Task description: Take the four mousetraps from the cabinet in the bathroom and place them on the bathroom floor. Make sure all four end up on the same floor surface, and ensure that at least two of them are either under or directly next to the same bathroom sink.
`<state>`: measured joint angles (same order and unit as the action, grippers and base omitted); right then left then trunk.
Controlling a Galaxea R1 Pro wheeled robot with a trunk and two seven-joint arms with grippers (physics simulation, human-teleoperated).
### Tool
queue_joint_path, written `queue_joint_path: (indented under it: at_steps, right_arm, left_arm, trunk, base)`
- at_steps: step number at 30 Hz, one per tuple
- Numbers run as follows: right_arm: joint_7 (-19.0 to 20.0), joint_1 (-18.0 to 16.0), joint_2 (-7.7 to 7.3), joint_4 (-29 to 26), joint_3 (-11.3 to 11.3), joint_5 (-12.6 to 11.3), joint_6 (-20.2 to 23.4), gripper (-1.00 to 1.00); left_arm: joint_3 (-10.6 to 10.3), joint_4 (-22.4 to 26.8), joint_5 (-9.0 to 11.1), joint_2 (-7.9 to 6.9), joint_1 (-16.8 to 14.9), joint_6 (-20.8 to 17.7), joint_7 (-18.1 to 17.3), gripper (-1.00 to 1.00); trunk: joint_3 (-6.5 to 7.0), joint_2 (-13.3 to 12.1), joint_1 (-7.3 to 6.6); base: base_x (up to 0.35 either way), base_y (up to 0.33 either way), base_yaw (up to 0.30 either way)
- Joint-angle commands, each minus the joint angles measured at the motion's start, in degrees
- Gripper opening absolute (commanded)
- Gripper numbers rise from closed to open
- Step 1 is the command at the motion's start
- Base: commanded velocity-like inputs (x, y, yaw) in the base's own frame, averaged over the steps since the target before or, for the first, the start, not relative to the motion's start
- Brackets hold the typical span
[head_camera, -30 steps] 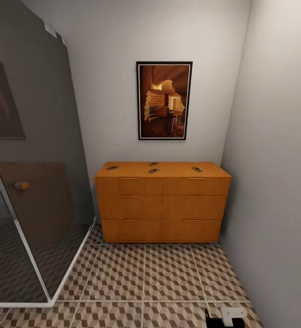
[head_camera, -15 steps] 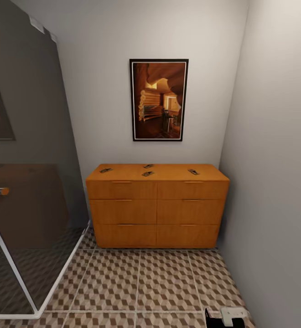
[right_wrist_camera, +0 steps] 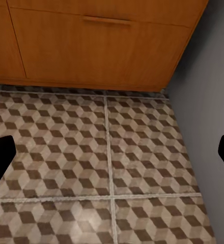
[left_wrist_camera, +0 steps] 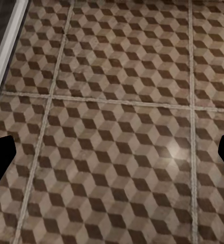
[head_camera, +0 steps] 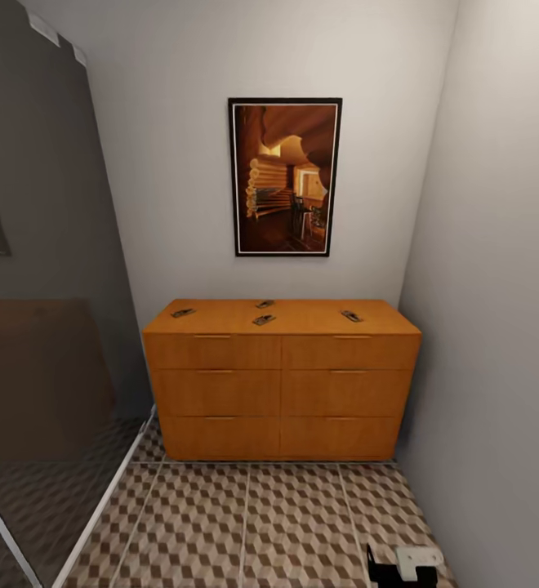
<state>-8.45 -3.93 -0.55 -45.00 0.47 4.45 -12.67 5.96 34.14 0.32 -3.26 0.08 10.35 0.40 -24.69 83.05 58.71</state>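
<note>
Nearest you, the right tool (head_camera: 400,567) shows at the lower edge of the head view, low over the bathroom floor (head_camera: 245,523); its wrist camera has the fingers spread wide with nothing between them. The left tool (left_wrist_camera: 112,152) likewise stands apart and empty above the cube-patterned tiles. Further in, the cabinet (head_camera: 282,384) stands against the back wall with all drawers closed. On its flat top lie all four mousetraps: one at the left end (head_camera: 182,313), two close together near the middle (head_camera: 263,320) (head_camera: 265,304), one toward the right (head_camera: 351,315). In my judgement nothing is yet accomplished: four pickups and four placements remain. The room is narrow, with a glass shower partition (head_camera: 49,327) on your left, a plain wall on your right, and a framed picture (head_camera: 284,176) above.
</note>
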Motion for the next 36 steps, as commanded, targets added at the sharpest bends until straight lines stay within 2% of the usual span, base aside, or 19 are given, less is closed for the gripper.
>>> queue_joint_path:
  at_steps: [1, 36]
  right_arm:
    - [-0.34, -0.04, -0.03, 0.05, 0.05, 0.47, -0.37, 1.0]
    - [-0.34, -0.02, -0.11, 1.06, 0.05, 0.47, -1.03, 1.0]
  left_arm:
    - [0.01, 0.05, 0.03, 0.0, 0.01, 0.1, 0.02, 1.0]
    - [0.01, -0.15, 0.03, 0.0, 0.01, 0.11, 0.03, 1.0]
  trunk:
    - [-0.05, 0.02, 0.01]
    - [-0.05, 0.02, 0.01]
  base:
    - [0.084, 0.0, 0.0]
    - [0.006, 0.0, 0.0]
